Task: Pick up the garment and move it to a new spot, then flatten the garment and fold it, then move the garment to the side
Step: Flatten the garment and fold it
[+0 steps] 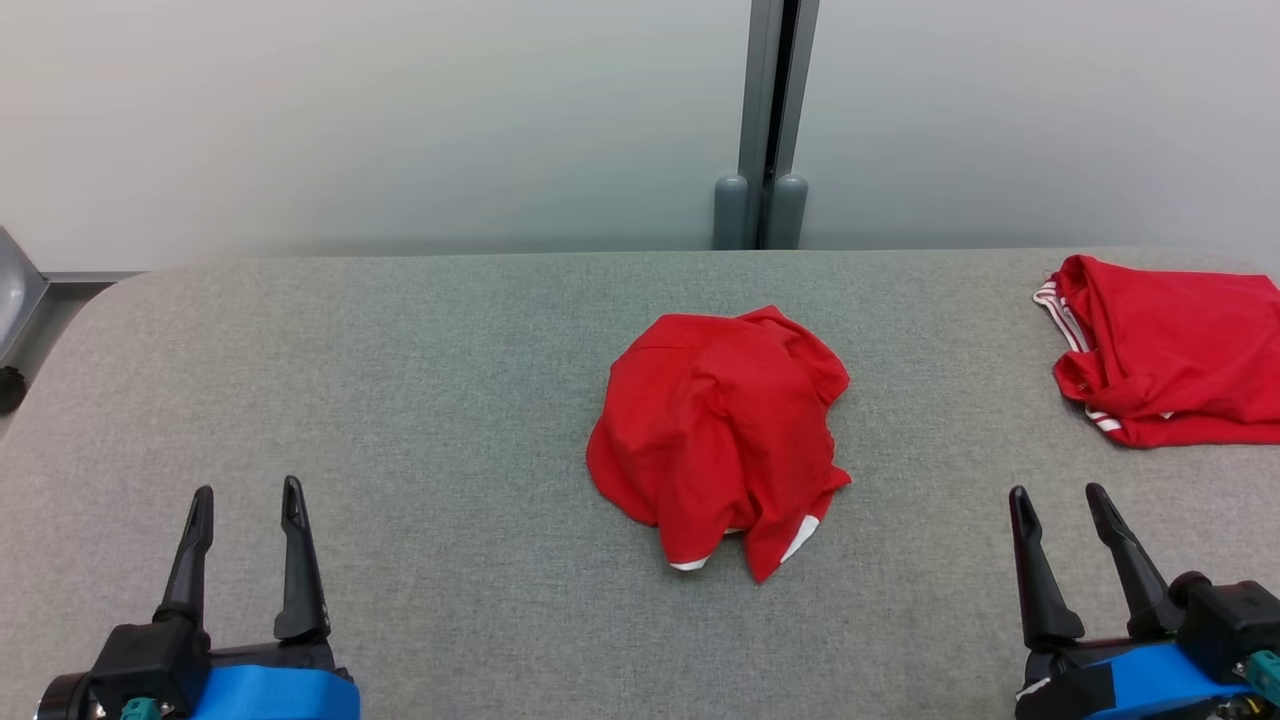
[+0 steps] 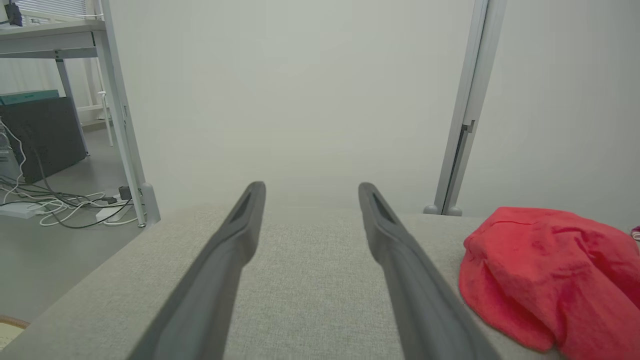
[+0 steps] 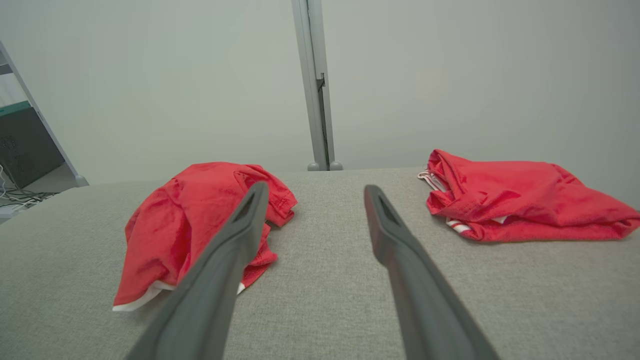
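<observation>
Status: the step in hand is judged to be the first pick-up; nothing is lifted yet.

Findings: the crumpled red garment (image 1: pixel 720 435) lies in a heap at the middle of the grey fabric table (image 1: pixel 400 400), touching neither gripper; its white hem trim (image 1: pixel 800 538) shows at the heap's 5 o'clock edge. The left gripper (image 1: pixel 247 488) sits at 8 o'clock of the heap, well apart from it, jaws apart and empty; the right gripper (image 1: pixel 1057 491) sits at 4 o'clock, also clear of the cloth, jaws likewise apart and empty. A second red garment (image 1: pixel 1170 365), white-striped and roughly folded, lies at 2 o'clock by the table's right edge.

Recommendation: approach from above with the jaws kept wide; take a raised fold on the heap's crown or the loose hem, closing only once cloth sits between the jaws; lift until the trailing hem hangs clear before travelling; set down on the open ground toward 9 o'clock, away from the folded piece.

Risks, as judged: a shallow pinch may slip; a deep one may catch the table covering.
</observation>
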Tool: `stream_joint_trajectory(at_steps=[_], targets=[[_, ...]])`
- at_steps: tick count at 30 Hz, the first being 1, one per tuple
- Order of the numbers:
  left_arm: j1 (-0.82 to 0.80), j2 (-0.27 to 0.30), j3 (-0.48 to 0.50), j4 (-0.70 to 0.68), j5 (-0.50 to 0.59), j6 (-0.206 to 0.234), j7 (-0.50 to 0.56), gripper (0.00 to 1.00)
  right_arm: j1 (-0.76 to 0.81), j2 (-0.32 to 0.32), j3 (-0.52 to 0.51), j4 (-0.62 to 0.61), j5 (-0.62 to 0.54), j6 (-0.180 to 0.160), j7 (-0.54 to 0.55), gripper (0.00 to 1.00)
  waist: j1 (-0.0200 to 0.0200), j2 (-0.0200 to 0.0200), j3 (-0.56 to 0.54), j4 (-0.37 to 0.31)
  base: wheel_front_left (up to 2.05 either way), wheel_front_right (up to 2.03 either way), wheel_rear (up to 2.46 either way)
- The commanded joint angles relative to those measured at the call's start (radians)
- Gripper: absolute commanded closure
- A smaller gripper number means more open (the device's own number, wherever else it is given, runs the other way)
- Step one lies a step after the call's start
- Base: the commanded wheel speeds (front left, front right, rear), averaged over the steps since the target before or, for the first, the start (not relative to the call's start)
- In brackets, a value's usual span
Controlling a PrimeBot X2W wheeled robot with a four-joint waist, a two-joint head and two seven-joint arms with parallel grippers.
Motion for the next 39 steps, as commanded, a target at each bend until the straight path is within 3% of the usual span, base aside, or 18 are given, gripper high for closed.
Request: stream_joint_trajectory(at_steps=[1, 16, 39], targets=[[0.012, -0.006, 0.009, -0.002, 0.009, -0.006, -0.004, 0.00, 0.016, -0.001, -0.001, 0.000, 0.003, 0.000, 0.001, 0.00, 0.0000, 0.0000, -0.002, 0.001, 0.00, 0.00, 0.00], [0.022, -0.054, 0.069, 0.033, 0.101, -0.064, -0.004, 0.00, 0.035, -0.001, 0.006, 0.007, 0.001, 0.000, 0.021, 0.00, 0.0000, 0.0000, -0.016, 0.000, 0.00, 0.00, 0.00], [0.002, -0.101, 0.128, 0.057, 0.154, -0.113, -0.004, 0.00, 0.016, -0.001, 0.006, 0.017, -0.001, 0.000, 0.021, 0.00, 0.0000, 0.0000, -0.012, -0.001, 0.00, 0.00, 0.00]])
